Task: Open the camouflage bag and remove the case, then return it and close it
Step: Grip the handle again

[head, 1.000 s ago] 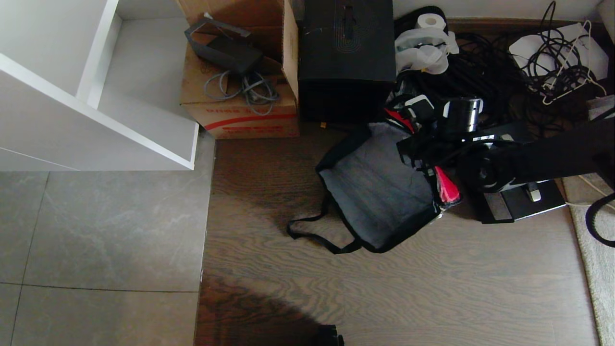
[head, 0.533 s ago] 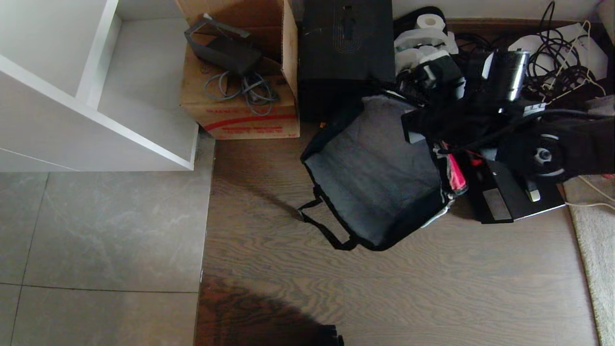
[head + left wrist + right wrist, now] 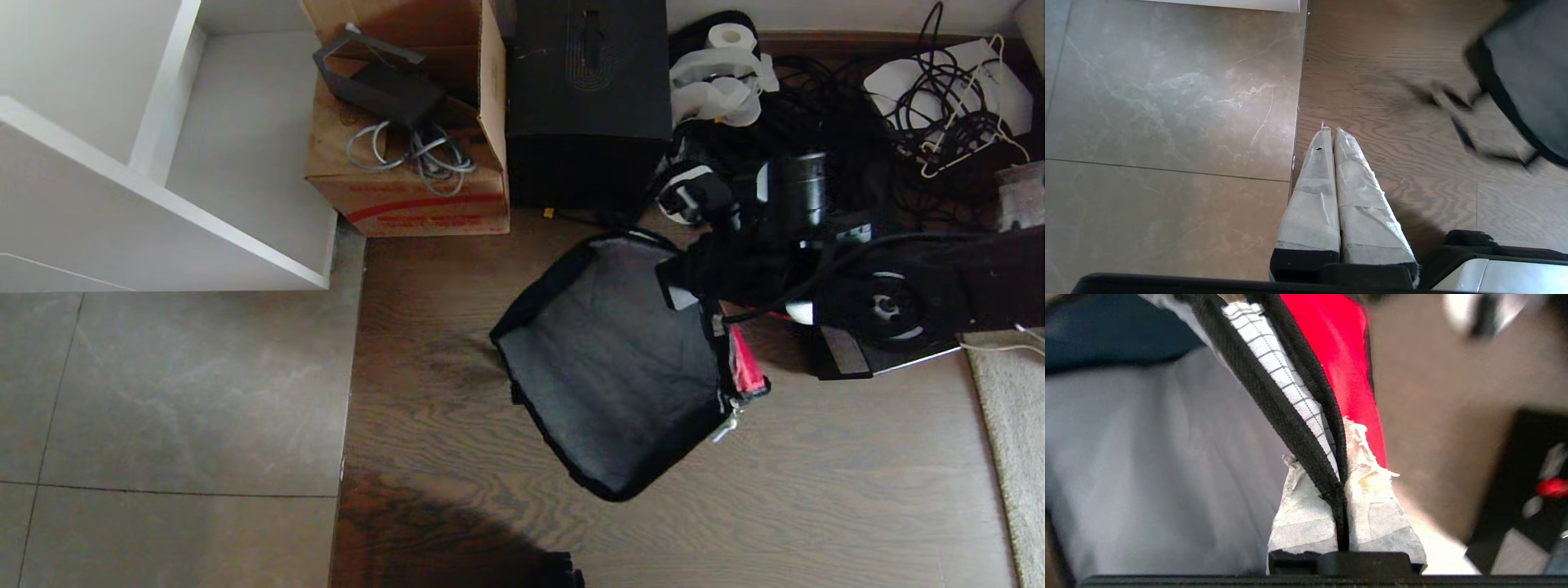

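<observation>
The right gripper (image 3: 1342, 486) is clamped on the black edging of the camouflage bag (image 3: 612, 367), the 2 taped fingers (image 3: 1306, 514) pressed together with the edging and a strip of checked lining between them; the red flap lining (image 3: 1343, 359) runs just beside the grip. In the head view the right gripper (image 3: 706, 282) sits at the bag's upper right corner, and the bag hangs and spreads away from it toward the robot's left and toward the robot, grey interior panel facing up, its long axis running diagonally from the gripped corner down to the lower rounded corner over the wooden floor (image 3: 816, 490). The case (image 3: 853, 359) lies flat on the floor on the opposite side of the gripper, to the robot's right, partly hidden beneath the right arm, so bag and case flank the grip point. The right arm is plainly the nearer one to both items. The left gripper (image 3: 1333, 163) hangs well apart over the seam between tile and wood, its 2 fingers together and holding nothing. Judged from this layout, the bag mouth must be turned toward the case before reinsertion.
</observation>
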{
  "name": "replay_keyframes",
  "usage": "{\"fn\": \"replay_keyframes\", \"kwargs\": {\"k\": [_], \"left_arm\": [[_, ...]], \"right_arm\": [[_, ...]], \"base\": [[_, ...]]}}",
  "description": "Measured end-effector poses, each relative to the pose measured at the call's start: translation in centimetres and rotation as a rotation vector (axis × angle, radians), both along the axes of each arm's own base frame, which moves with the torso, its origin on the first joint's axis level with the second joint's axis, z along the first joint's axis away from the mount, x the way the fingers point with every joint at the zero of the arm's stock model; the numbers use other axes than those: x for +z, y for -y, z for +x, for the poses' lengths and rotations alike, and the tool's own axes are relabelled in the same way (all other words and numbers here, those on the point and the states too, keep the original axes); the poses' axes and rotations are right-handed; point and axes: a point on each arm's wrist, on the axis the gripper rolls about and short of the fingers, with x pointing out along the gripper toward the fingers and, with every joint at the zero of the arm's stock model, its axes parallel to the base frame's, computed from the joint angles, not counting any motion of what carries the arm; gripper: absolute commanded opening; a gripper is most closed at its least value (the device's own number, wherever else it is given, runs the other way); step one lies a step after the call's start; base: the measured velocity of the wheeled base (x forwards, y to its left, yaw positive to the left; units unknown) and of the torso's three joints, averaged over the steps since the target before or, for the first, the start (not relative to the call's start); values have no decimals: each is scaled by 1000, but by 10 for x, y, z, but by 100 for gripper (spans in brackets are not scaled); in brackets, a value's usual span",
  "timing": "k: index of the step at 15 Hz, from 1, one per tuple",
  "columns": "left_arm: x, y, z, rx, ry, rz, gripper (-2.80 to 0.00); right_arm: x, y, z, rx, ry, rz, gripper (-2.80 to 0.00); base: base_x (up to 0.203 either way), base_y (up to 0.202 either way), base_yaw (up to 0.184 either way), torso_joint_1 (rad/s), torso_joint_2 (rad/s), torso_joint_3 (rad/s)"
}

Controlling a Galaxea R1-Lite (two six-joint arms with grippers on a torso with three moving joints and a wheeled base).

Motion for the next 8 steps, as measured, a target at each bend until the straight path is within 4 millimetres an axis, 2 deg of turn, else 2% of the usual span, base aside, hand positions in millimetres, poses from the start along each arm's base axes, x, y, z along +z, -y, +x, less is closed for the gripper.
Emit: {"fn": "replay_keyframes", "kwargs": {"k": [5, 8], "left_arm": [[0, 0, 0, 0, 0, 0, -280], [0, 0, 0, -1, 0, 0, -280]], "right_arm": [[-56, -9, 42, 30, -157, -11, -280], [-74, -3, 67, 16, -210, -12, -280]], "base": [[0, 0, 0, 0, 0, 0], [0, 0, 0, 0, 0, 0]]}}
